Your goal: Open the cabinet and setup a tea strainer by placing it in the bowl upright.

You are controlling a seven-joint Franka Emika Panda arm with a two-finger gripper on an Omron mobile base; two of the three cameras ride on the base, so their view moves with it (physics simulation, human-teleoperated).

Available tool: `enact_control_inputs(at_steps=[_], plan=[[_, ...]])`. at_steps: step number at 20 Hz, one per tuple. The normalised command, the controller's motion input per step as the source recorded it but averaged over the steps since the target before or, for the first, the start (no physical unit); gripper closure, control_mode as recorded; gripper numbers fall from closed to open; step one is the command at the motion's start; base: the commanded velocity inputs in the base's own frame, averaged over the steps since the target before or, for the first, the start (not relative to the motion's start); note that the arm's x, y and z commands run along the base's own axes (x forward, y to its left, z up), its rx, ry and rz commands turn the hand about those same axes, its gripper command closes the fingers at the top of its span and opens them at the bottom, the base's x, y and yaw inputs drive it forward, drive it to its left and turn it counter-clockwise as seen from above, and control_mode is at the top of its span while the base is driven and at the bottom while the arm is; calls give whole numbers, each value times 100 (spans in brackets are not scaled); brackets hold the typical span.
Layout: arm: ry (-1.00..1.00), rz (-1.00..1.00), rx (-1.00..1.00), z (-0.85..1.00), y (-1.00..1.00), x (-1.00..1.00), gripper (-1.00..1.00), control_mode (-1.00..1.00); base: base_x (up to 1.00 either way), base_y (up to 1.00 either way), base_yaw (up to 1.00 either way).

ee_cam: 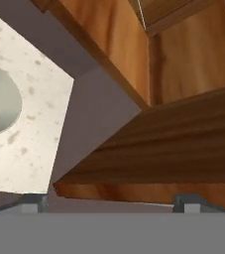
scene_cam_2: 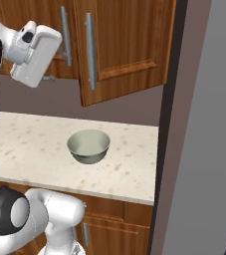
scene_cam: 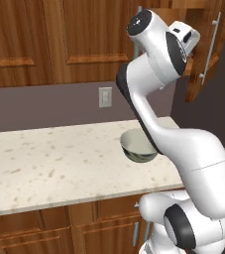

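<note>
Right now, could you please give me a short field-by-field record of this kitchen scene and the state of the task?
cabinet: right door swung partly open, left door next to it
bowl: upright on the counter, nothing inside it
counter: pale speckled stone
gripper: open, holding nothing, raised by the open door's lower edge
tea strainer: not yet in the bowl
wall outlet: on the grey wall behind the counter

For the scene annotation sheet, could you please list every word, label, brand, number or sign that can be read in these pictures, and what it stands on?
None: no readable text in any view.
The cabinet doors, the counter and the bowl carry no lettering.
The wall outlet plate is blank.
The robot's white hand shows no brand or number.
</note>
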Motion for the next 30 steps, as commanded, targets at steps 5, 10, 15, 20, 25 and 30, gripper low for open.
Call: enact_control_inputs(at_steps=[5,10,15,20,25,30], plan=[[18,8,-20,-6,-32,1,-100,-100,0,0,0],[20,2,-22,-5,-22,0,-100,-100,0,0,0],[24,0,-24,0,-8,0,-100,-100,0,0,0],[25,1,-25,0,-1,0,-100,-100,0,0,0],[17,5,-13,0,5,0,-100,-100,0,0,0],[1,0,-2,0,0,7,-100,-100,0,0,0]])
